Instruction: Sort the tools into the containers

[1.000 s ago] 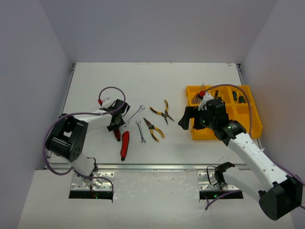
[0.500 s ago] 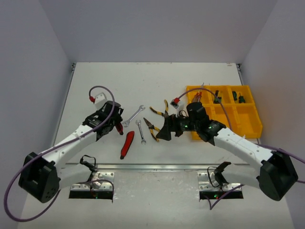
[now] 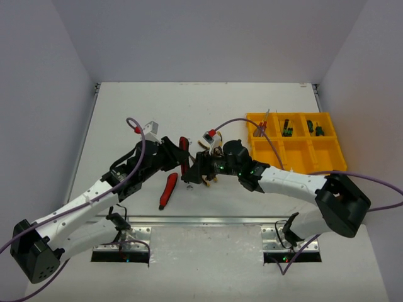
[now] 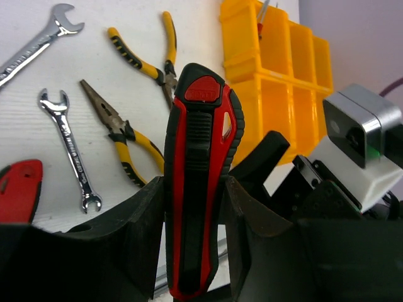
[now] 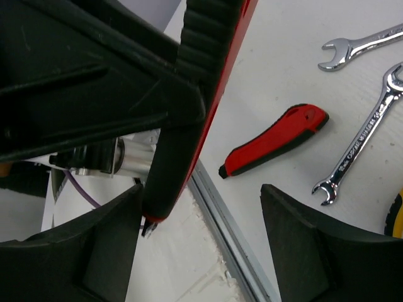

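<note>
My left gripper (image 3: 178, 156) (image 4: 196, 207) is shut on a red-black utility knife (image 3: 183, 148) (image 4: 200, 145) and holds it above the table's middle. My right gripper (image 3: 194, 172) (image 5: 201, 236) stands open right beside it. In the right wrist view the knife's lower end (image 5: 182, 145) hangs inside the gap, close to the left finger (image 5: 94, 251) and apart from the right one. A second utility knife (image 3: 165, 190) (image 5: 275, 141) lies on the table. Two pliers (image 4: 119, 133) (image 4: 153, 61) and two wrenches (image 4: 68, 148) (image 4: 34, 44) lie nearby. The yellow tray (image 3: 327, 165) (image 4: 277, 94) sits at the right.
Green and red screwdrivers (image 3: 286, 128) lie in the tray's back compartments. The right arm crosses over the pliers and wrenches in the top view. Its wrist camera (image 4: 362, 141) is close to my left fingers. The table's metal front edge (image 5: 220, 214) runs below the grippers.
The left arm lifted the knife from the table's left part and carried it right. The right arm swung left from the tray to meet it, its jaws narrowing slightly.
</note>
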